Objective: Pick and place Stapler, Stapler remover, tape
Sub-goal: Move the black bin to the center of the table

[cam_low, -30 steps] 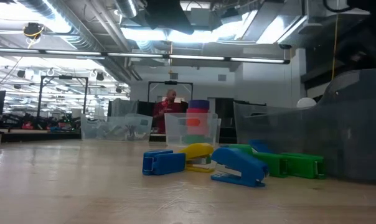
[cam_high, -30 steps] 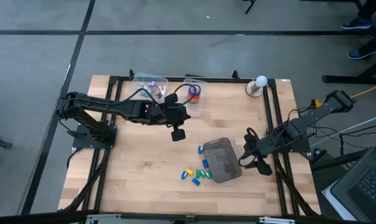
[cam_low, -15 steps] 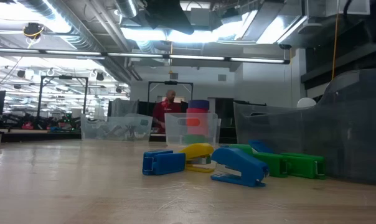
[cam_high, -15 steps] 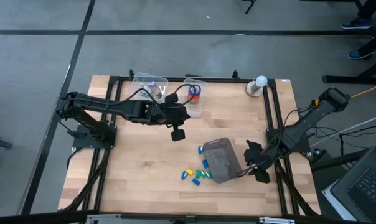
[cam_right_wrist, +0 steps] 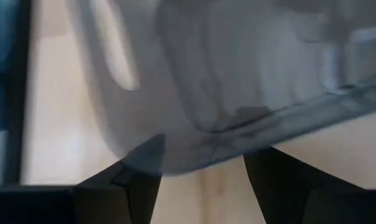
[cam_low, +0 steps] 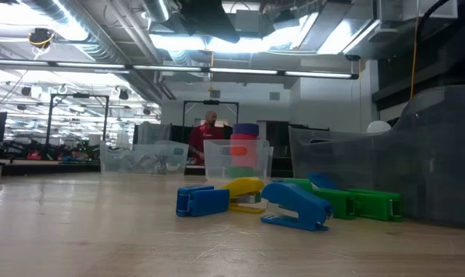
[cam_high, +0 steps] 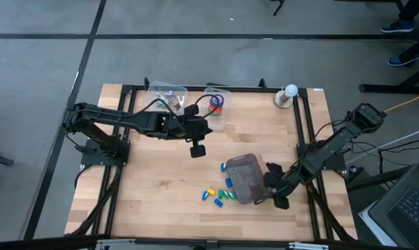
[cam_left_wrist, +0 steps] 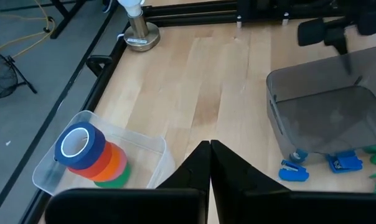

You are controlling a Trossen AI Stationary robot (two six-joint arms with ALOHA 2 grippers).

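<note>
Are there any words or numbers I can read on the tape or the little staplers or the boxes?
No readable text anywhere.
Stack of tape rolls: plain colours, no print visible.
Small staplers: no brand or label visible.
Grey bin: no label visible.
Clear tub: no writing visible.
Room behind the table: any signs there are too small to read.

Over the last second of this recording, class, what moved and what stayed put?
The right pincer swung in along the near edge of the grey bin, fingers open beside its rim. The left pincer stayed shut mid-table; the bin, staplers and tape kept still.
</note>
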